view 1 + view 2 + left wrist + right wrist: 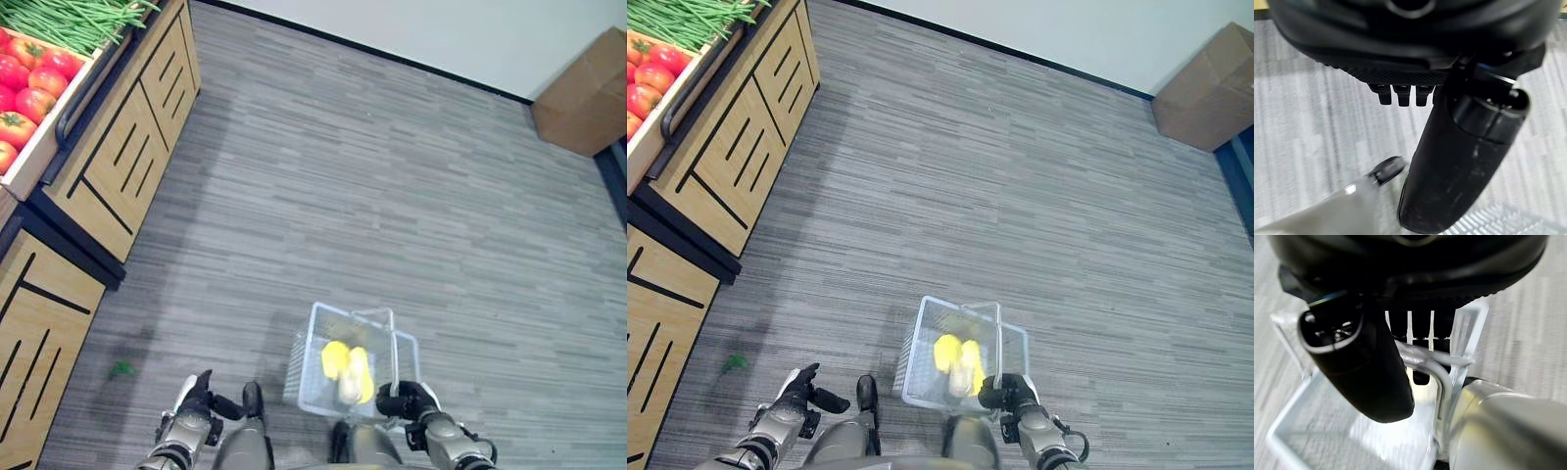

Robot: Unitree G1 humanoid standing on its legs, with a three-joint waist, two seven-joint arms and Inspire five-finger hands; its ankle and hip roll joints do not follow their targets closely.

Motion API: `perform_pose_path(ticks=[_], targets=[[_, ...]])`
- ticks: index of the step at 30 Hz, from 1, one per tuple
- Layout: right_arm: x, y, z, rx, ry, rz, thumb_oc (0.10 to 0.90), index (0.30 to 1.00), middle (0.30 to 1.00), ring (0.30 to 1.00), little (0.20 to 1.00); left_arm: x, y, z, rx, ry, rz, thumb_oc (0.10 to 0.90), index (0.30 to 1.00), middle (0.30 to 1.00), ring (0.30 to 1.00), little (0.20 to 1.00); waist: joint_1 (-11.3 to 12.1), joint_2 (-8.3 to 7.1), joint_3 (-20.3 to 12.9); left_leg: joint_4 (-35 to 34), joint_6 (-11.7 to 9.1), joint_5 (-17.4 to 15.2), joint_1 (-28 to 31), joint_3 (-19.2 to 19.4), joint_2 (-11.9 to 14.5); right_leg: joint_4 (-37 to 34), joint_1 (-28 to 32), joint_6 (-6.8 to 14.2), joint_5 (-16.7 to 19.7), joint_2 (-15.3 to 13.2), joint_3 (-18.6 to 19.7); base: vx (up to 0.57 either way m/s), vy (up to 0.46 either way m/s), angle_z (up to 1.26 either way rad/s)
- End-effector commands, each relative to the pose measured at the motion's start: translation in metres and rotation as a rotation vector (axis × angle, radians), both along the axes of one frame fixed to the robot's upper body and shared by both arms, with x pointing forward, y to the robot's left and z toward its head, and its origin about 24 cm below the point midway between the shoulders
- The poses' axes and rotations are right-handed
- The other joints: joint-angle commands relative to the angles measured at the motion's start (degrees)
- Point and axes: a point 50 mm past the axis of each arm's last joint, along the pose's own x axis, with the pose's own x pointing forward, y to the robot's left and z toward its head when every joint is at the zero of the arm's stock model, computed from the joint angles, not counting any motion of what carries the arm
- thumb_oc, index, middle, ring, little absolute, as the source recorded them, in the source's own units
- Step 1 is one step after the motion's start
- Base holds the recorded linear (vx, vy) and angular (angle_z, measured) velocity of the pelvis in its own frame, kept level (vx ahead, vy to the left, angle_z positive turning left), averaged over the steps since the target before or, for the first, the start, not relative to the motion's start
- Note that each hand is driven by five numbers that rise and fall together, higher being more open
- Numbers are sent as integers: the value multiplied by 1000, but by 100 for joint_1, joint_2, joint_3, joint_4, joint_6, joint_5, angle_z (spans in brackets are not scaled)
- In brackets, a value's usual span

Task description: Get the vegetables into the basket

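While the right hand [409, 399] is curled round the handle [1436, 377] of the clear basket [312, 345], the basket is held low over the grey floor [392, 176]. Two yellow vegetables [347, 368] are seen lying inside it. The left hand [199, 399] is held empty with fingers relaxed. Tomatoes [29, 78] and green beans [78, 20] are displayed on the wooden stand [118, 147] well apart to the left.
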Motion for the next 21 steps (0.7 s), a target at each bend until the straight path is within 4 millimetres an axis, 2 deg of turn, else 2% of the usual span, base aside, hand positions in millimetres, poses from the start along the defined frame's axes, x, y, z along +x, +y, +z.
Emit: perform_pose_path(ticks=[1,5,9,10,12,13,14,16,21], targets=[[-7,-32,2,-90,24,-52,400,300,300,300,300,13,2,9,2,-78,10,900,1000,1000,1000,1000,-68,87,374,45,-695,-460,534,-102,233,-819,-107,97,1512,159,125,272,-24,35],[-18,-34,-1,-92,51,-68,400,300,300,300,300,10,1,6,3,-58,5,900,1000,1000,1000,1000,-332,109,450,45,-746,-714,985,-456,144,-1282,-572,199,1795,411,243,284,-44,44],[-24,-34,-3,-91,65,-70,400,300,300,300,300,7,-1,4,-5,-48,9,900,1000,1000,1000,1000,-412,129,430,45,-747,-821,1161,-638,95,-1255,-608,199,1860,501,272,201,-65,58],[-28,-35,-5,-93,76,-67,400,300,300,300,300,5,-4,2,-11,-41,-1,900,1000,1000,1000,1000,-455,157,367,45,-767,-873,1249,-811,81,-1175,-524,136,1776,534,292,224,-152,101],[-29,-36,-4,-95,76,-71,400,300,300,300,300,5,-6,1,-16,-42,-2,900,1000,1000,1000,1000,-456,151,345,45,-769,-897,1255,-838,74,-1154,-492,79,1785,578,337,146,-148,73],[-29,-39,-4,-102,79,-76,400,300,300,300,300,4,-11,-1,-31,-33,-1,900,1000,1000,1000,1000,-486,220,253,45,-825,-897,1318,-996,181,-1086,-419,-64,1686,670,345,117,-142,35],[-29,-39,-4,-102,79,-76,400,300,300,300,300,4,-11,-1,-31,-33,0,900,1000,1000,1000,1000,-494,227,253,45,-827,-899,1319,-1004,188,-1085,-416,-67,1682,673,334,205,-223,37],[-26,-45,-2,-116,64,-82,400,300,300,300,300,2,-20,-4,-59,-23,-2,900,1000,1000,1000,1000,-536,406,135,45,-927,-856,1406,-1197,404,-921,-330,-272,1396,803,197,218,-210,49],[-25,-51,1,-126,54,-98,400,300,300,300,300,4,-30,-5,-91,-33,-1,900,1000,1000,1000,1000,-571,533,74,45,-1049,-703,1310,-1325,550,-968,-176,-378,1247,834,-62,104,-140,39]])
